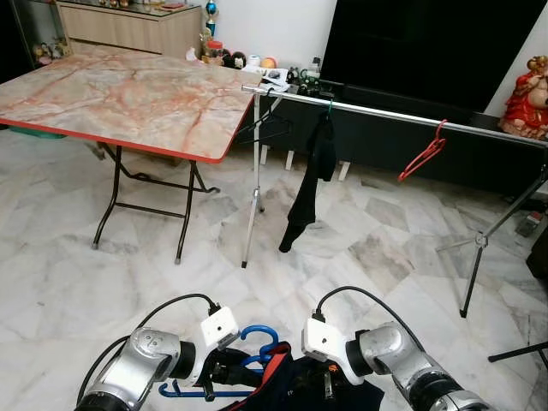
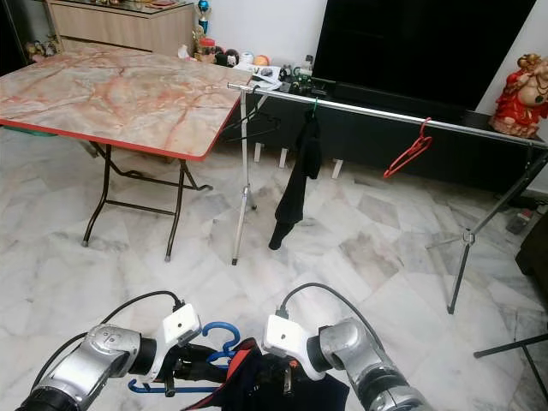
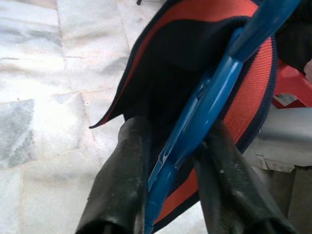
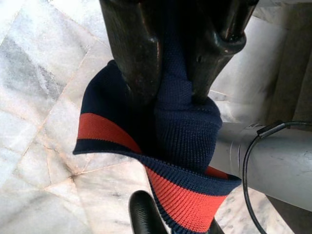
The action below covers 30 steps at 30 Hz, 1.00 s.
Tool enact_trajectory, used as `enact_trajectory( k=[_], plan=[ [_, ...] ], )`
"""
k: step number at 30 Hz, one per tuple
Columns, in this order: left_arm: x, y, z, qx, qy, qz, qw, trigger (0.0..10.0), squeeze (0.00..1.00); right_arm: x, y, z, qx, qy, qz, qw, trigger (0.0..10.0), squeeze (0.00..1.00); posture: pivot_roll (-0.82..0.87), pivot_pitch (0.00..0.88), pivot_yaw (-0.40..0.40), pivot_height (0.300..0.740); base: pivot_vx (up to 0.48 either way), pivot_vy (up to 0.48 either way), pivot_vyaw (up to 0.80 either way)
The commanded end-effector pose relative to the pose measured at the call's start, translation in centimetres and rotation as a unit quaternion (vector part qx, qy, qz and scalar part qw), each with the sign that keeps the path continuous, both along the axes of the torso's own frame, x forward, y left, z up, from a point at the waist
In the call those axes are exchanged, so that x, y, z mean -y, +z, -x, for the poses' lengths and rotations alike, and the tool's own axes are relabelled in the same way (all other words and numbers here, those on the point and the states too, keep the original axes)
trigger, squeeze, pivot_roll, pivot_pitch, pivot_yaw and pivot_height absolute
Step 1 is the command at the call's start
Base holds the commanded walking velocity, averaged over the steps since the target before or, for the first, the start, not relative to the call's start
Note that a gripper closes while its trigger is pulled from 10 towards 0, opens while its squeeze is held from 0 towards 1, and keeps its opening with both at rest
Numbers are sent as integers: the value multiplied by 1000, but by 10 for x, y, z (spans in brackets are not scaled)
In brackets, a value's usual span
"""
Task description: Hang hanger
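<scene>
- The left end effector (image 1: 224, 373) is clamped on the blue hanger (image 1: 257, 342), low before the robot over the floor (image 1: 86, 282), working it into the garment's neck.
- The right end effector (image 4: 178, 92) pinches the navy garment (image 4: 187, 131), likely steadying it for the hanger.
- The hanger's bar lies roughly level, left to right; its hook points up and forward.

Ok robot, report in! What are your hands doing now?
Left gripper shut on blue hanger. Right gripper shut on navy-red garment. Rail ahead, not reached.

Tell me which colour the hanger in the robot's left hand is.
The hanger is blue, clearest in the left wrist view, where the left hand grips it.
</scene>
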<state>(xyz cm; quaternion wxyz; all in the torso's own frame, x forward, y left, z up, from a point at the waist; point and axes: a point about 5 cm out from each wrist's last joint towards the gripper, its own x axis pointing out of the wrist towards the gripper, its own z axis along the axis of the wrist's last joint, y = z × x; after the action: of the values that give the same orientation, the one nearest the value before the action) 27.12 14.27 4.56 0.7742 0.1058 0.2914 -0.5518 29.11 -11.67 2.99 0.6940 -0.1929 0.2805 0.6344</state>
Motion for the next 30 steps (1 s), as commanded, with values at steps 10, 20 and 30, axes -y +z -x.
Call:
enact_trajectory(
  k=[10,20,30],
  plan=[
    [4,-10,10,-37,-12,6,999,0,0,-6,22,-18,51,-32,-50,997,10000,0,190,0,-166,740,0,0,0],
    [4,-10,11,-39,-15,6,999,0,0,-6,20,-17,47,-41,-55,997,10000,0,194,0,-165,740,0,0,0],
    [4,-10,11,-42,-14,9,999,0,0,-7,26,-20,25,-69,-112,991,10000,0,193,0,-166,740,0,0,0]
  ],
)
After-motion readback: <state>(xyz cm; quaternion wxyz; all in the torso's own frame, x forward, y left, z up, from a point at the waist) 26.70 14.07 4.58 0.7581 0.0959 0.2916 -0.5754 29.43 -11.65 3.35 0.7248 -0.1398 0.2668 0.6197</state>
